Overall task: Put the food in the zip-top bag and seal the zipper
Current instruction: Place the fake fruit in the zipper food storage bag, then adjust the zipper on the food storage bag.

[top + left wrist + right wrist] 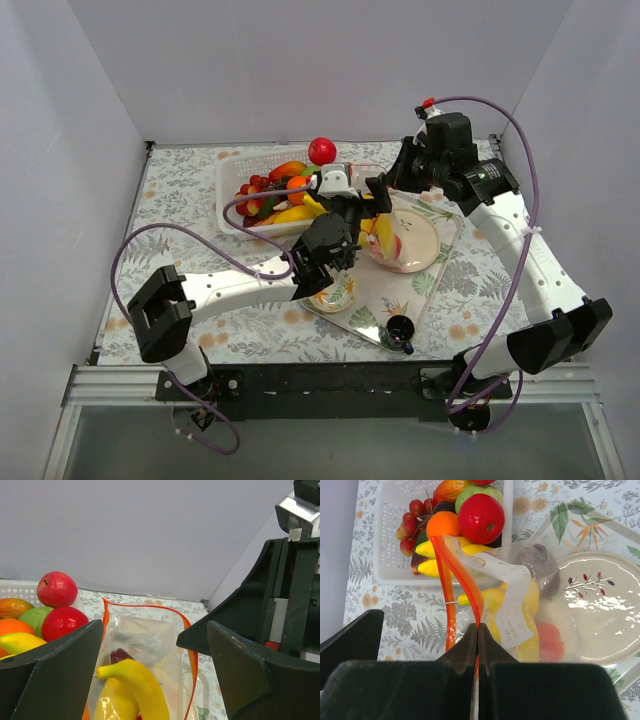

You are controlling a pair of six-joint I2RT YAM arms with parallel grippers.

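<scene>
— Pinching anything, that right gripper [478,627]?
— Yes, clamped tight on the zipper [465,580]. The zip-top bag [520,580] sits at 4 o'clock from the basket [385,545], banana [140,685] inside.
— Left gripper [150,630]?
— Spread wide, empty, near the bag's mouth.

Left claw [150,630] agape, right claw [478,630] clamped shut

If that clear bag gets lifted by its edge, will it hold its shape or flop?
Probably floppy: the zip-top bag is thin crinkled film, and its zipper twists where the right pincer pinches it. Likely bottom-heavy too: a banana sits inside, so it may sag and swing.
</scene>
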